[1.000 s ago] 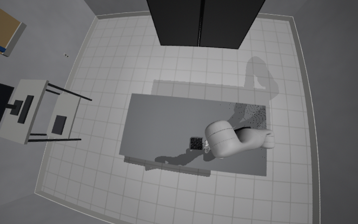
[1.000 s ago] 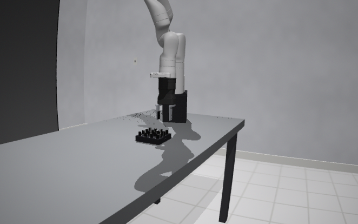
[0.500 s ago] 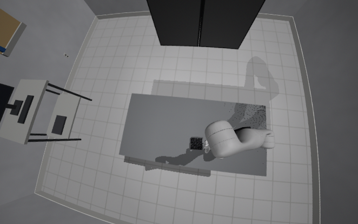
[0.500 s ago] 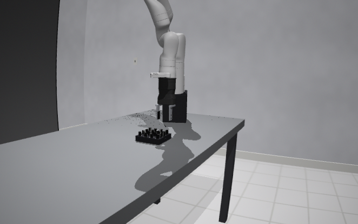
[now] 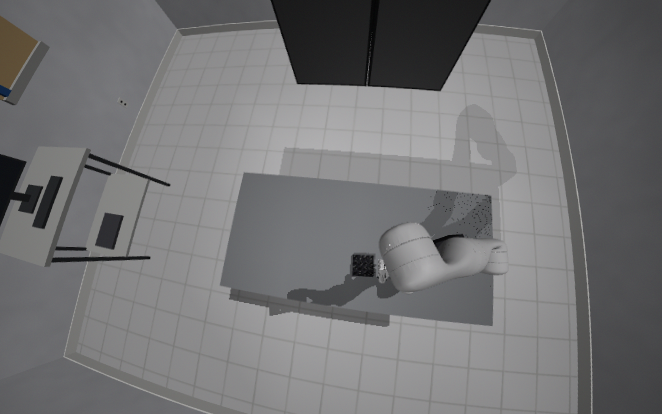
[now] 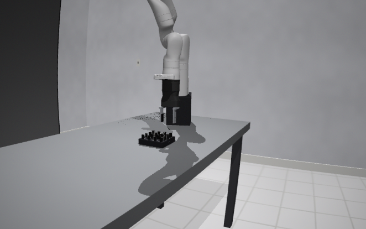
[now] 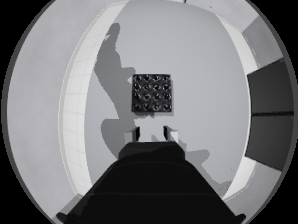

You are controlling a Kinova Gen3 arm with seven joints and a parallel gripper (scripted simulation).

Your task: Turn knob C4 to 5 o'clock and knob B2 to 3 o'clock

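Top view, from the left: a pale desk [image 5: 70, 185] carries a dark keyboard [image 5: 47, 202], and a lower pale surface beside it bears a flat dark object [image 5: 109, 231]. Farther right, the grey worktop [image 5: 300, 215] [image 6: 69, 171] [image 7: 200, 75] stands on a tiled floor, with a tall black cabinet [image 5: 410, 45] [image 6: 27, 69] [image 7: 270, 90] well apart from it toward the picture's upper edge. On the worktop sits the knob box [image 5: 363, 265] [image 6: 150, 142] [image 7: 151, 93], small and dark. Just to its right in this view are the fingers [image 5: 382, 270] [image 6: 174, 114], partly covered by the pale arm [image 5: 412, 257] [image 6: 172, 52], which reaches on toward the right end of the worktop.

In the exterior view, the cabinet fills the left side. The knob box rests flat near the middle, its short knobs upright. Above and behind it the fingers point down, spread wide with nothing between them, apart from both the knobs and the worktop. The arm rises over them, and to their right a black base [image 6: 186, 110] stands on the worktop. A dark table leg [image 6: 233, 182] shows farther right.

In the wrist view, a shadow lies left of the knob box, whose knobs form four rows of four. The fingers appear below the box in the picture, one toward each side, with a broad gap between. The cabinet is at the far right. The knobs' white lines and printed names are too small to read.

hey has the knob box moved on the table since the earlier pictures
No. In the top and exterior views, the knob box sits at the same spot relative to the table's edges.
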